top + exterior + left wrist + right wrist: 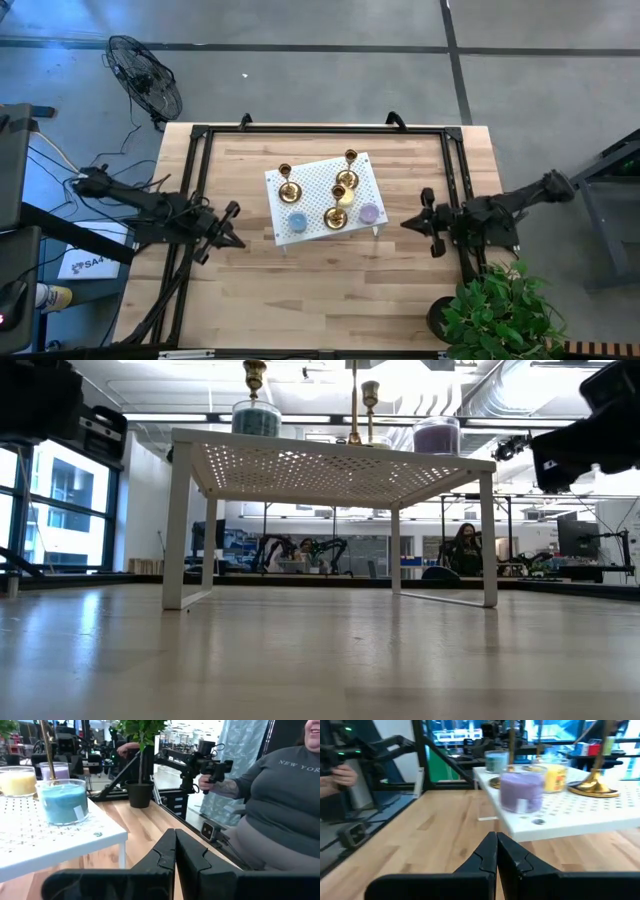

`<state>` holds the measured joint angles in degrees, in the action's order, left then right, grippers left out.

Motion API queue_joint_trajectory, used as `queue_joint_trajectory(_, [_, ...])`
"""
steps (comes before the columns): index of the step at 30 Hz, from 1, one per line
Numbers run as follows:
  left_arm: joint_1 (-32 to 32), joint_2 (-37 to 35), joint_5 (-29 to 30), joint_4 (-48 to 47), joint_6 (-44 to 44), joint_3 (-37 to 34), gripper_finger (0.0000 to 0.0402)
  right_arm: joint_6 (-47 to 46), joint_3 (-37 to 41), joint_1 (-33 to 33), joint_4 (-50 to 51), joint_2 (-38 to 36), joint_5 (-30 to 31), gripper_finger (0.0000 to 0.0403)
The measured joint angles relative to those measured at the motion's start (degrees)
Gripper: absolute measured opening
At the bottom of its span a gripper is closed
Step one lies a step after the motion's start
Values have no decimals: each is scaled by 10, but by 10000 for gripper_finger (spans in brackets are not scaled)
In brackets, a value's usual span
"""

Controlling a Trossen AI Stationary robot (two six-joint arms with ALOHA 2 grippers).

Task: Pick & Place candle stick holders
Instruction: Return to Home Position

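1. Shelf: the white perforated shelf [312, 185] stands near the middle of the wooden surface [330, 300], between the two arms.
2. Task items: all three candle stick holders stand upright on the shelf top.
   - The left candle stick holder [285, 186] is by the shelf's left edge.
   - The rear candle stick holder [350, 157] is at the rear right corner.
   - The middle candle stick holder [340, 189] stands just in front of the yellow candle [335, 218].
3. Other items: the blue candle and the purple candle [370, 213] sit along the shelf's front edge (the lower edge in the high view), and the yellow candle sits farther in.
4. Left tool [238, 242]: clenched on nothing; its wrist view shows the two fingers [165, 855] pressed together. It is held above the surface off the shelf's front left corner, clear of the shelf. The blue candle is the nearest item, and the left candle stick holder stands farther in.
5. Right tool [406, 224]: likewise clenched and empty, with its fingers [507, 855] meeting. It is held to the right of the shelf, clear of it, with the purple candle nearest.
6. Each tool is well apart from every candle stick holder.
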<state>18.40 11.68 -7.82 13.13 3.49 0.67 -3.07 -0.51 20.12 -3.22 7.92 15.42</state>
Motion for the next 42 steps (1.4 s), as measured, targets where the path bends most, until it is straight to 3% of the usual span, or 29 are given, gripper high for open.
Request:
queue_joint_trajectory(6, [-41,12,-34,3,9,0,0,0,0,-81,0,0,-59,0])
queue_joint_trajectory(11, [-58,13,-50,6,18,0,0,9,0,-106,-24,-2,-87,0])
queue_joint_trajectory(22, [-57,13,-52,-1,45,0,0,19,0,-108,-15,-78,-123,0])
queue_joint_trajectory(33, [-57,13,-53,-11,60,0,0,21,0,-108,15,-78,-135,0])
queue_joint_trajectory(42, [-59,21,2,-16,4,0,0,36,0,-108,19,-78,-146,0])
